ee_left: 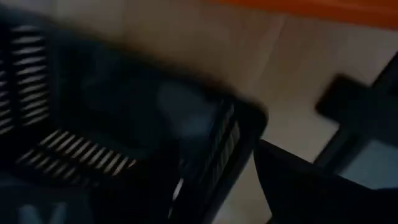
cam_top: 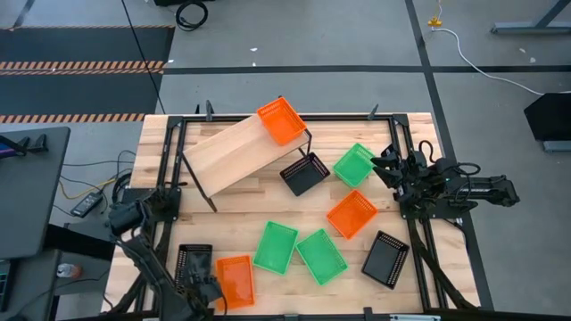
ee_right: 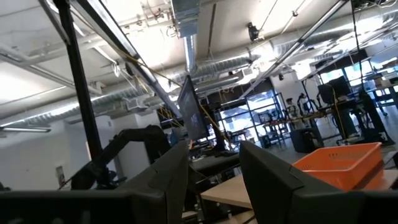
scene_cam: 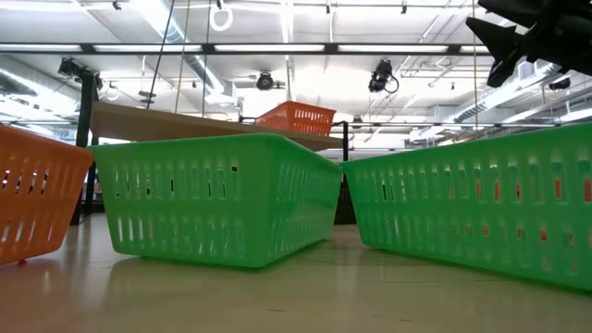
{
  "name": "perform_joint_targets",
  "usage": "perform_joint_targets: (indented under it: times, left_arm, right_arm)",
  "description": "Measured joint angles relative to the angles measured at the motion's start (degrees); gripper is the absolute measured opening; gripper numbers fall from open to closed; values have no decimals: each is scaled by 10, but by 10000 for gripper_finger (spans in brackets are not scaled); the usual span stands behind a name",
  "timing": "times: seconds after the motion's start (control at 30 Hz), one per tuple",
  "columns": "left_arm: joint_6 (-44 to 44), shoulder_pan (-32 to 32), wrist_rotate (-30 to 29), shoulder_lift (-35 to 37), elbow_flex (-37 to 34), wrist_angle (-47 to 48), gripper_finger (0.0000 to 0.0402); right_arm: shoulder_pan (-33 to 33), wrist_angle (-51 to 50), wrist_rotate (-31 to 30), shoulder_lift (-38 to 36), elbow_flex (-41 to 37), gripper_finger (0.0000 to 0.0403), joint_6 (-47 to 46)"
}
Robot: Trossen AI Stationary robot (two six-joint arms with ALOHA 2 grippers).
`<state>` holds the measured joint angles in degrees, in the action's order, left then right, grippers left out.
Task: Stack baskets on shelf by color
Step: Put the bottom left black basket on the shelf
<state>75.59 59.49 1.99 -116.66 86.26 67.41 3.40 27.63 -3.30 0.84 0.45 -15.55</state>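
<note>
High view shows my shelf [cam_top: 234, 153] lying slantwise across the far part of the counter [cam_top: 241, 207], with one orange basket [cam_top: 281, 120] already on its right-hand end; that is the only basket up there, so I judge the sorting barely begun. The other eight are scattered over the counter: a black basket [cam_top: 304, 173] just beside the shelf leg, a green basket [cam_top: 353, 165] near it, an orange one [cam_top: 351, 214] in the middle right, two green ones [cam_top: 276, 246] [cam_top: 320, 256] side by side nearer me, a black one [cam_top: 385, 259] at the right, and an orange basket [cam_top: 234, 280] next to a black basket [cam_top: 194, 264] at the near left.

My left claw [cam_top: 203, 287] is down at that near-left black basket, and the left wrist view looks into its slatted corner, probably to grip its rim; I cannot tell whether the fingers are apart or together. My right claw [ee_right: 214, 180] is raised clear beside the far green basket, fingers apart and holding nothing.
</note>
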Motion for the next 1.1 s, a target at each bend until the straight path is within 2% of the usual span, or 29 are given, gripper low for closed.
perform_joint_targets:
  times: [0.1,0.17,0.23,0.3,0.37,0.4,0.6,0.7,0.8,0.87,0.97,1.1]
  left_arm:
    - [-2,5,35,0,-48,-78,206]
    - [-3,6,38,1,-63,-93,185]
    - [-10,5,18,2,-65,-96,148]
    - [-22,0,7,4,-66,-94,92]
    - [-34,-13,22,8,-67,-88,31]
    - [-39,-17,28,12,-67,-88,17]
    - [-57,-46,42,54,-66,-81,6]
    - [-82,-66,25,70,-40,-26,4]
    - [-113,-91,18,71,11,72,3]
    - [-127,-110,-4,73,54,132,3]
    - [-154,-144,-71,73,115,197,3]
    - [-213,-202,-155,73,179,227,3]
  right_arm:
    - [0,0,0,0,0,151,0]
    - [0,0,0,0,0,151,1]
    - [0,0,1,0,0,151,0]
    - [0,-5,2,0,0,151,0]
    - [0,-6,5,0,0,151,0]
    - [0,-6,5,0,0,151,0]
    - [0,-7,15,0,0,151,-10]
    - [0,-7,19,0,0,151,-10]
    - [0,-6,19,0,0,151,-4]
    - [0,-4,19,0,0,151,10]
    - [0,-4,19,0,0,151,22]
    - [0,-3,19,0,0,151,26]
